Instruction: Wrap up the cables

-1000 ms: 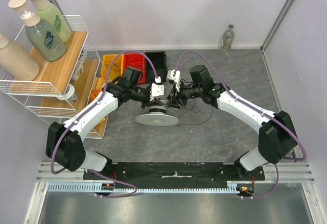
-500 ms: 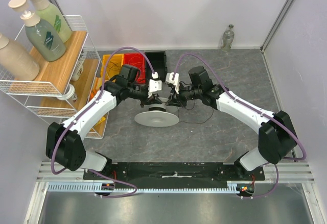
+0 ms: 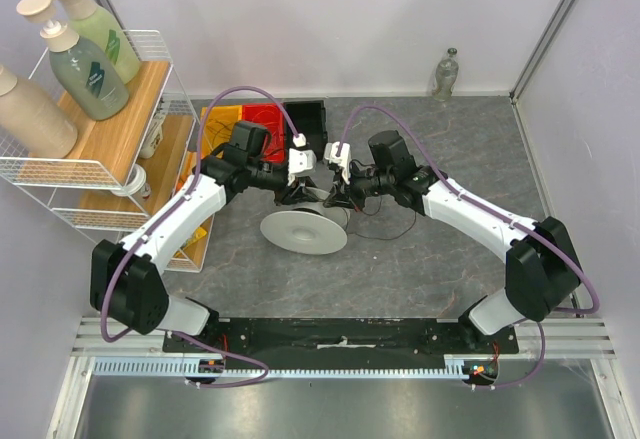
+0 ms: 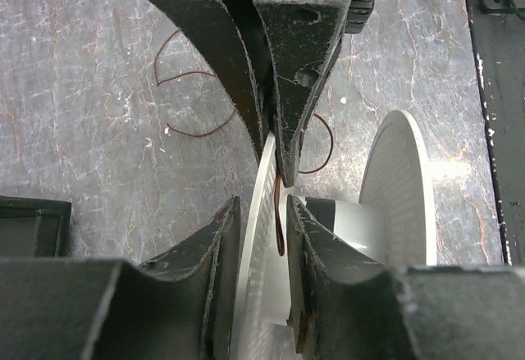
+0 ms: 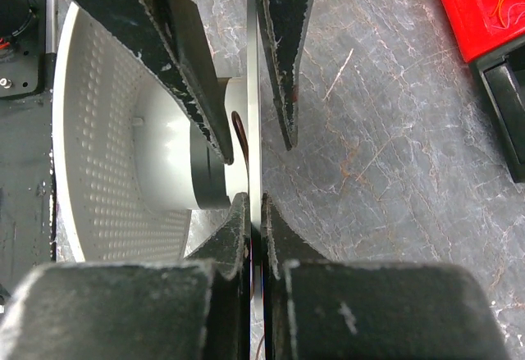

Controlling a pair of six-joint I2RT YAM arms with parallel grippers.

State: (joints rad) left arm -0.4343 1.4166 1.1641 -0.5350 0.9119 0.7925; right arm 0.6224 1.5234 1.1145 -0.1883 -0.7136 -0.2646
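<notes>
- Behind tilted spool: red bin.
- Straddling flange: left gripper, spread; pinching its edge: right gripper.
- Along flange, hub to edge: cable, slack looped on table.

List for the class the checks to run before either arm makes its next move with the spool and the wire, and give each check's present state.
1. Right arm's fingers shut on the flange rim of the white round plastic spool: ok.
2. Left arm's fingers apart, one on each side of that rim: ok.
3. Thin dark wire pinched together with the rim: cannot tell.
4. All wire wound onto the hub: not ok; loose loops lie on the grey marbled table.
</notes>
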